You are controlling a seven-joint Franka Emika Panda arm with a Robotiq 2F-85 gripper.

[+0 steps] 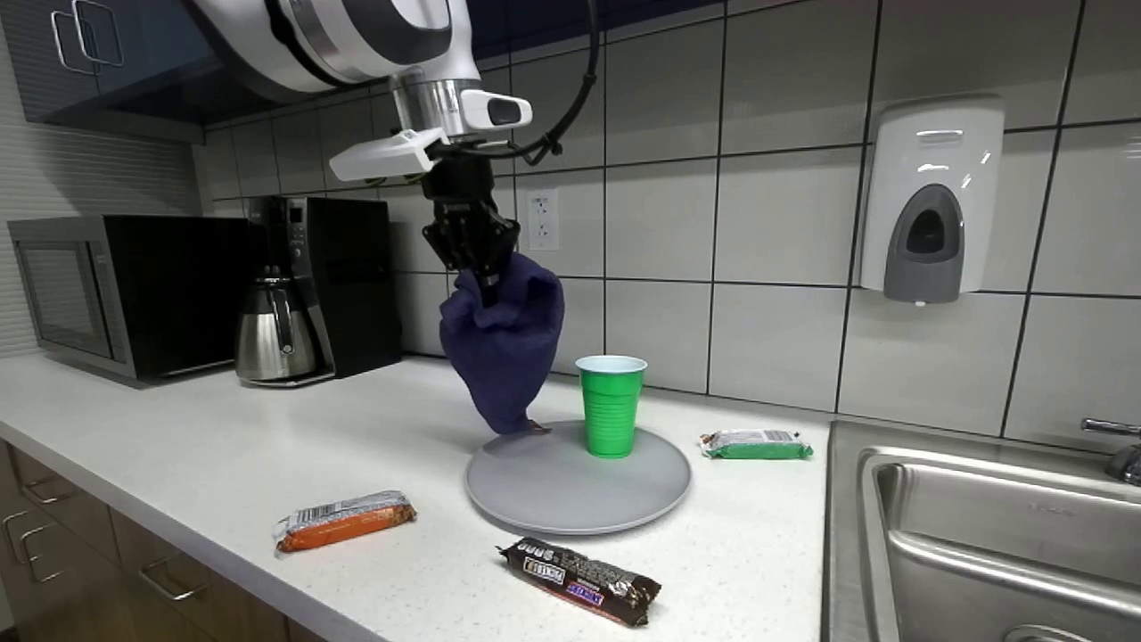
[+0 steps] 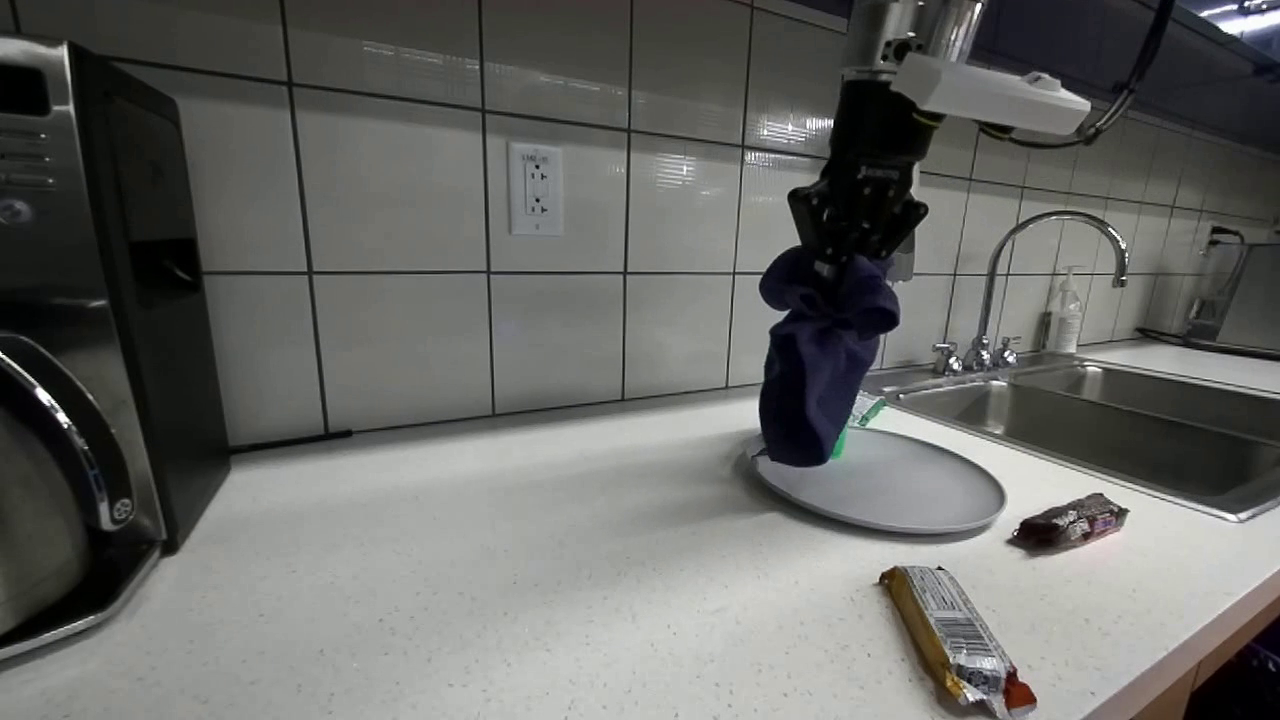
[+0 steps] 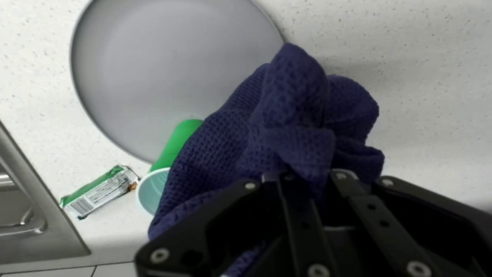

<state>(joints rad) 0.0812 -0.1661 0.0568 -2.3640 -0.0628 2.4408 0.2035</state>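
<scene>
My gripper (image 1: 488, 287) is shut on a dark blue towel (image 1: 508, 357), which hangs bunched below it in both exterior views. In the wrist view, folds of the towel (image 3: 226, 142) sit between and around the fingertips (image 3: 344, 177). The towel's lower end hangs at the edge of a round grey plate (image 1: 553, 499); I cannot tell whether they touch. On that plate a green cup (image 1: 611, 410) stands upright, beside the towel. In an exterior view the towel (image 2: 815, 380) hides most of the cup. Something small and brownish shows at the towel's bottom tip, too small to identify.
Around the plate lie an orange-wrapped bar (image 1: 346, 522), a dark brown bar (image 1: 584, 580) and a green-and-white bar (image 1: 756, 444). A sink (image 1: 989, 544) borders the counter, with a soap dispenser (image 1: 931, 196) on the wall. A coffee maker (image 1: 334, 276) and microwave (image 1: 134, 294) stand opposite.
</scene>
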